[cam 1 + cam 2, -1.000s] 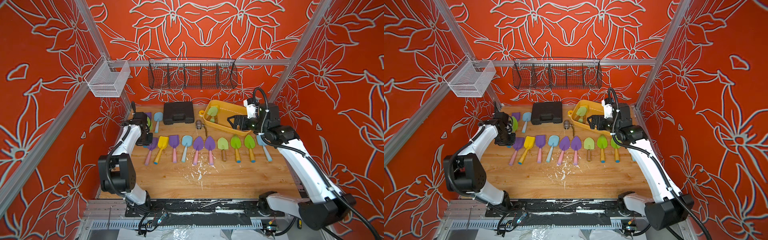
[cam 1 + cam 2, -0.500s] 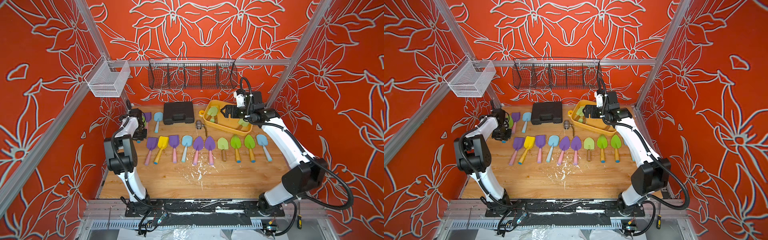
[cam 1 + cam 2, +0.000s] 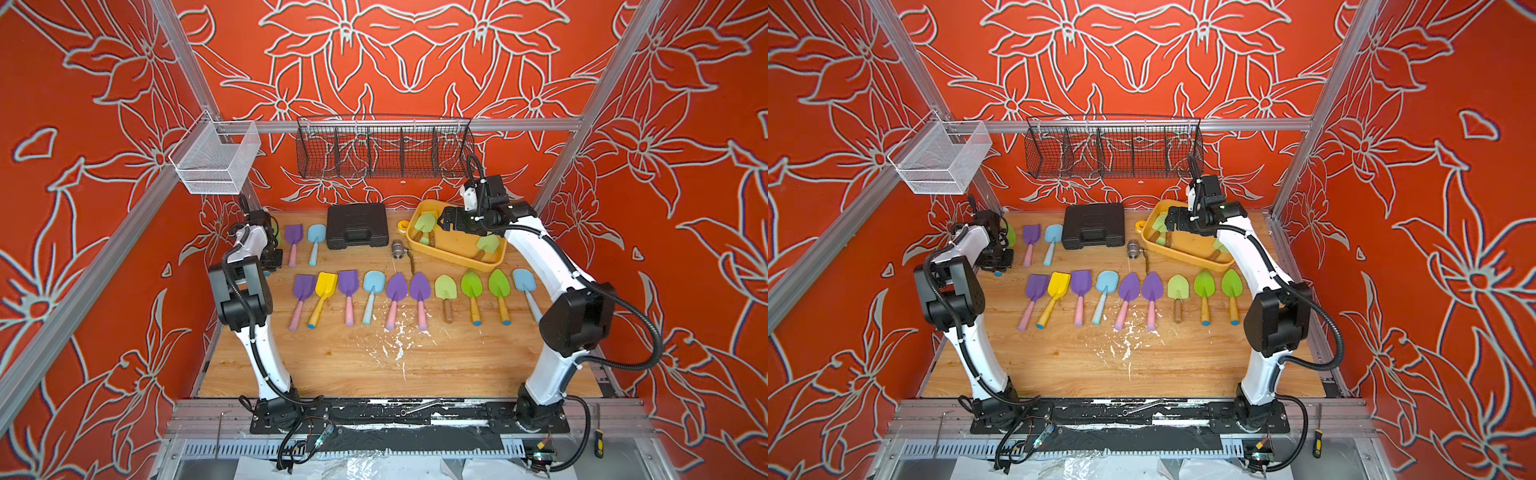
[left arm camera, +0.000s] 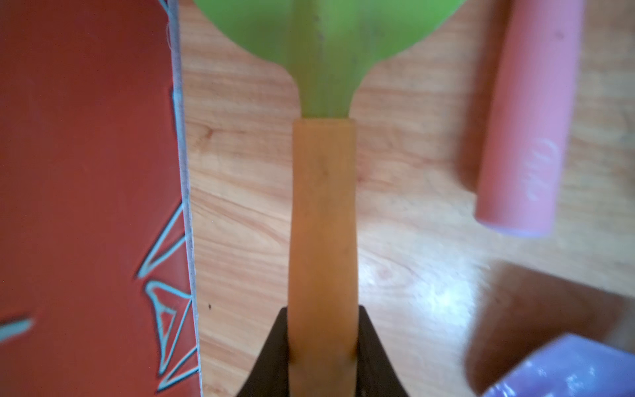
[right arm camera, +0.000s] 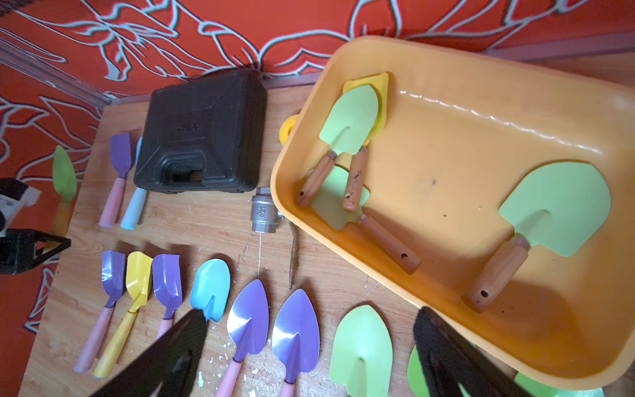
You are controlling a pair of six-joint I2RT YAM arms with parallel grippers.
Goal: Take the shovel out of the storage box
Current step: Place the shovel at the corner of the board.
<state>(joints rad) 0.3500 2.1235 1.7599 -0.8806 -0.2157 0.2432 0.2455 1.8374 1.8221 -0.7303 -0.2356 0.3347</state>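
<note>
Yellow-orange shallow plastic storage box (image 5: 446,154): 4 wooden-handled shovels (image 5: 556,206) yet to remove; right gripper (image 5: 311,319) spread wide, empty; left gripper (image 4: 323,343) clamping green-bladed orange-handled shovel (image 4: 323,172).

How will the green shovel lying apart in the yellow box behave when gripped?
The green shovel probably lifts stiff and light: its blade looks like thin formed sheet. Its rounded wooden handle might roll, but the broad blade lying on the storage box floor should resist. Matte wood likely grips well.
</note>
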